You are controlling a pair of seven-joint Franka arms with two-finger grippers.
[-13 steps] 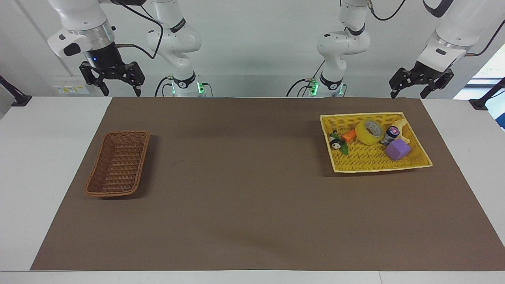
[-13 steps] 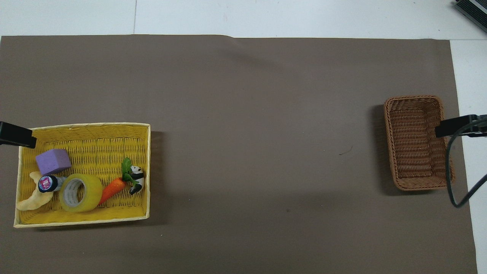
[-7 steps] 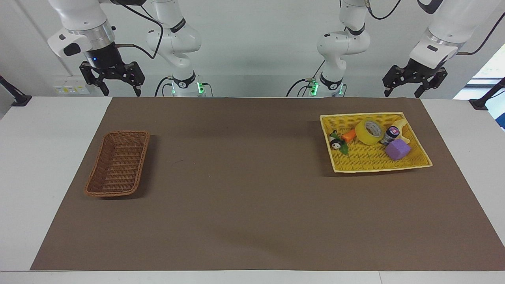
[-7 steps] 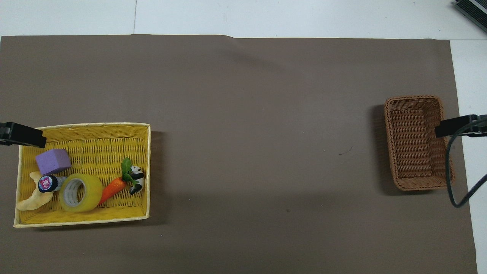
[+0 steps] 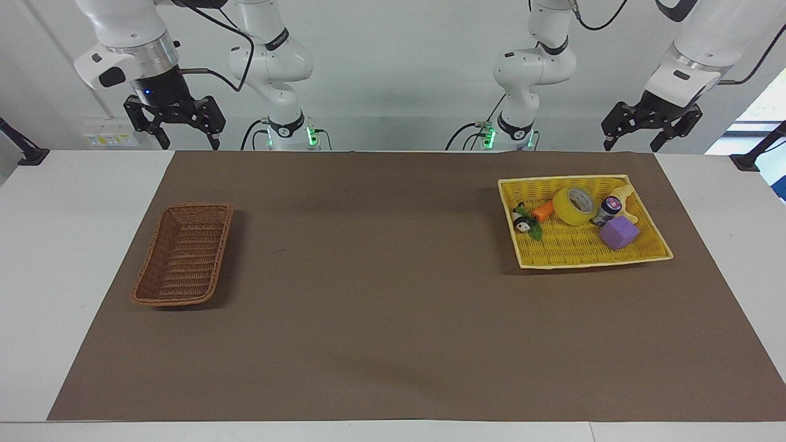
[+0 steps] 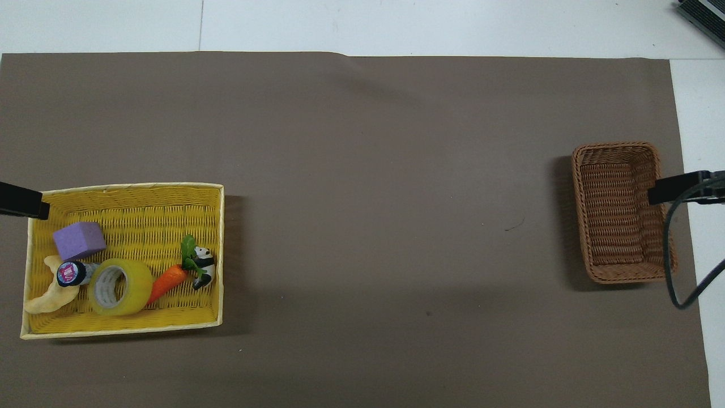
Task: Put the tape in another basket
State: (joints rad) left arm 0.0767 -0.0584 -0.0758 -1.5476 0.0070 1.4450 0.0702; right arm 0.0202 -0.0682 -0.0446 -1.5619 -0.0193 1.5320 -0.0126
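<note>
From my station I see the tape (image 6: 120,286) lying in the yellow woven tray (image 6: 136,198) at the left arm's end of the table, tilted with its pale core facing up and partly toward the camera across the table. Taking the tape as the centre of a dial in the overhead view, the orange toy carrot (image 6: 166,281) touches it at about three o'clock, and the little panda figure (image 6: 203,267) sits just past the carrot's green leaves. At nine o'clock a small dark bottle with a pink cap (image 6: 71,272) lies against the roll, resting over a pale banana-shaped piece (image 6: 46,297) at the tray's edge, and the purple block (image 6: 79,240) stands at about eleven o'clock, near but apart from the tape. The brown wicker basket (image 5: 184,253) has nothing in it and sits well apart, at the right arm's end of the brown mat (image 5: 381,294). My left gripper (image 5: 634,143) hangs in the air at the left end of the table, close to the tray's corner, its fingers spread apart and holding nothing. My right gripper (image 5: 189,142) waits raised at the right end of the table, above the wicker basket's end, fingers likewise apart and bare.
</note>
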